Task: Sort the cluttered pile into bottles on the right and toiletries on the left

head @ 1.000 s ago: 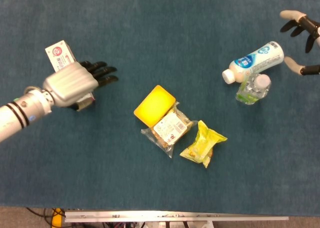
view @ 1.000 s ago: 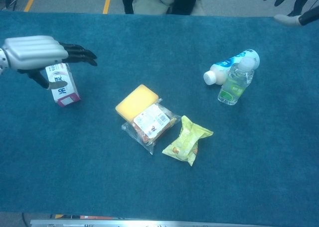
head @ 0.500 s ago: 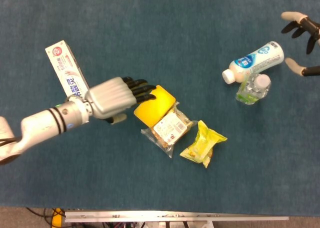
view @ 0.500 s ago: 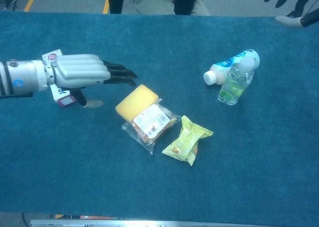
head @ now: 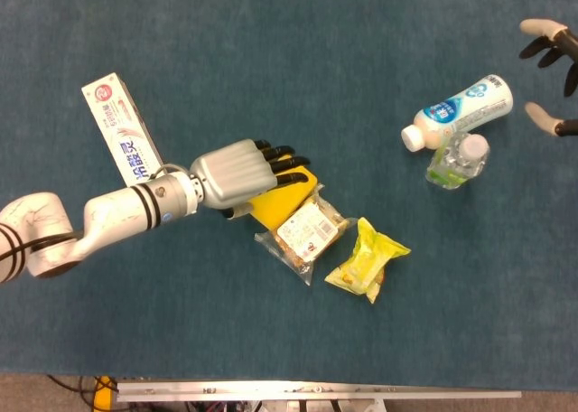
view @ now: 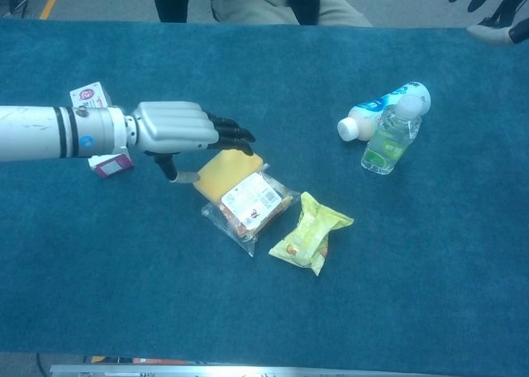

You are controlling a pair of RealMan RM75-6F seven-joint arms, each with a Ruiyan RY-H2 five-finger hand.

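Observation:
My left hand (head: 237, 174) reaches over the yellow soap-like block (head: 275, 204), fingers stretched flat across its top left and thumb apart below; it grips nothing. In the chest view the left hand (view: 175, 127) hovers at the yellow block (view: 221, 172). A toothpaste box (head: 122, 132) lies under the arm, partly hidden by it in the chest view as the toothpaste box (view: 88, 94). A white bottle (head: 461, 111) and a clear bottle (head: 458, 159) lie together at the right. My right hand (head: 551, 43) hangs spread at the right edge, holding nothing.
A clear snack packet (head: 305, 231) overlaps the yellow block's near right corner. A yellow-green packet (head: 368, 260) lies just right of it. The table's front edge (head: 316, 389) runs along the bottom. A seated person (view: 264, 1) is beyond the far edge.
My left hand has left the toothpaste box lying on the table and swept right, ending over the yellow block. The right hand has drifted slightly right. The objects have not moved.

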